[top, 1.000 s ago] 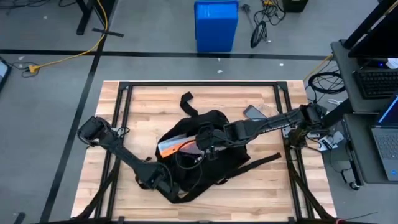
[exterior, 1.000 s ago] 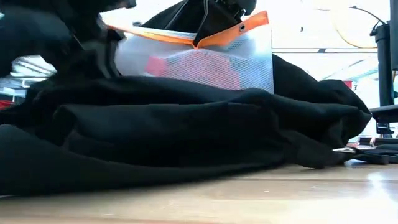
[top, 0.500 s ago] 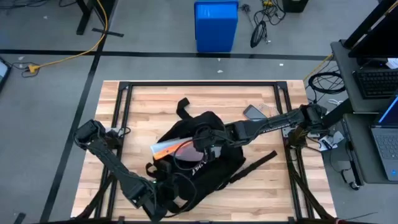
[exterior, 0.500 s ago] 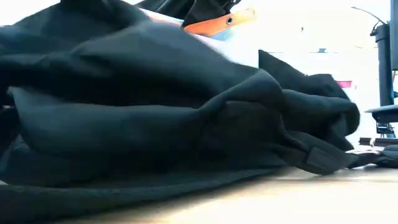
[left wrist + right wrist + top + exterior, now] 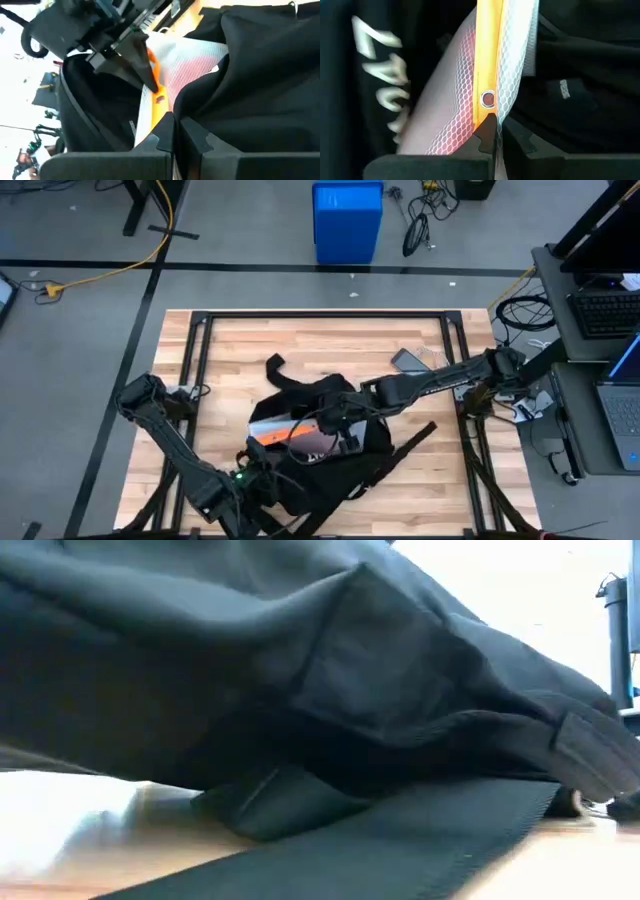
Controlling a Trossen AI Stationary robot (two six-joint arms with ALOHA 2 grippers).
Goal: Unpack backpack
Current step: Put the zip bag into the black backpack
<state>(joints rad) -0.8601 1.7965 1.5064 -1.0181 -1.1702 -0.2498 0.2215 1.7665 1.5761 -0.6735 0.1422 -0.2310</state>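
Near the middle of the desk [image 5: 220, 350], toward its front edge, the backpack [image 5: 340, 442] lies slumped with its mouth gaping toward the left, and I have a white mesh pouch [image 5: 285, 430] with an orange band partway out of it. My right gripper [image 5: 490, 134] is pinched tight on that orange band just beside its metal eyelet [image 5: 487, 98], and from above I see it sitting over the bag's opening. My left gripper [image 5: 174, 131] is down at the front left corner of the bag, fingers closed narrow on what looks to me like a fold of black fabric at the rim, though I cannot rule out that it has caught the pouch's edge as well. The level view across the desk shows only black cloth and a wide strap [image 5: 400, 840], so it gives me nothing on the pouch. To do this step well, I judge I should hold the bag firmly with the left and draw the pouch along the line of the opening with the right, slowly, since the mesh could snag on the rim or the band could slip from so shallow a pinch. I would keep the bag from dragging off the front edge and watch that the loose straps stay clear of both arms.
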